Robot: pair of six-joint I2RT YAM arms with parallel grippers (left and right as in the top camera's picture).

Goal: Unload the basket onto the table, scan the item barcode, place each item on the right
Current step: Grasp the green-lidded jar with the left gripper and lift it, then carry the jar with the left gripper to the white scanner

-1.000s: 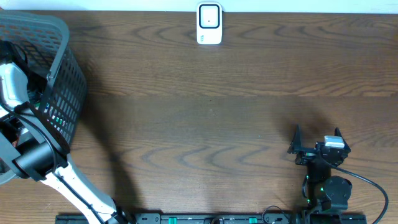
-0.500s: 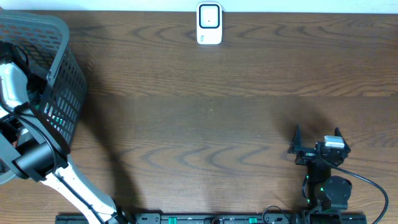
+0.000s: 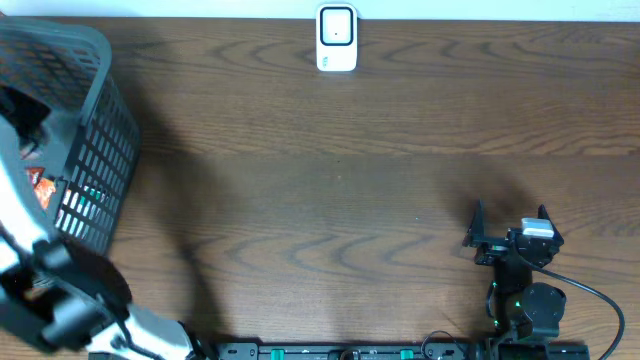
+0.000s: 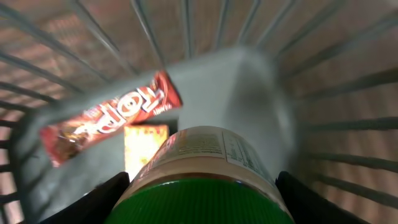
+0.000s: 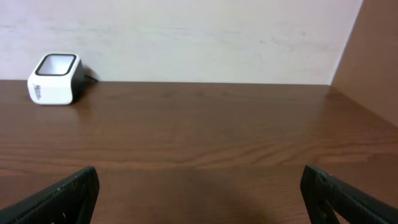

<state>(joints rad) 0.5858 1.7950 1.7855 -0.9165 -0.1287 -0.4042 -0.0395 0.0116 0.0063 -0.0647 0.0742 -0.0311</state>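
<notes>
Holding a green-lidded jar [image 4: 205, 165] in the left gripper [image 4: 202, 202], fingers [image 4: 102, 199] set against either side of the lid at a middling spread. Now up above the grey wire basket [image 4: 261, 81] (walls all round the hand in the wrist view). Down below the fingertips, beyond the jar: a red candy bar [image 4: 112, 115], smeared by motion, and under it a yellow packet [image 4: 144, 146], both apparently on the basket floor.

Changed within the last second: a big shift of the left arm [image 3: 75, 300] in the overhead view. Earlier, reaching down into the basket with its pale link over the near wall. Now swung back, blurred and lower in the picture, uncovering an orange-red item [image 3: 40, 187] in the basket. Reads as the lift, judging by the blur and by the jar riding between the fingers. Probably means pick done, carry still to come. No barcode in sight so far, only small print on the label facing the camera.

Well away from the hand, across the wooden table [image 3: 330, 180]: the white barcode scanner [image 3: 337, 38], by the back edge. Unmoved across all three overhead pictures. Likewise the right gripper [image 3: 507, 235]: spread wide, parked near the front edge, holding nothing, with the scanner far ahead and to its left.
</notes>
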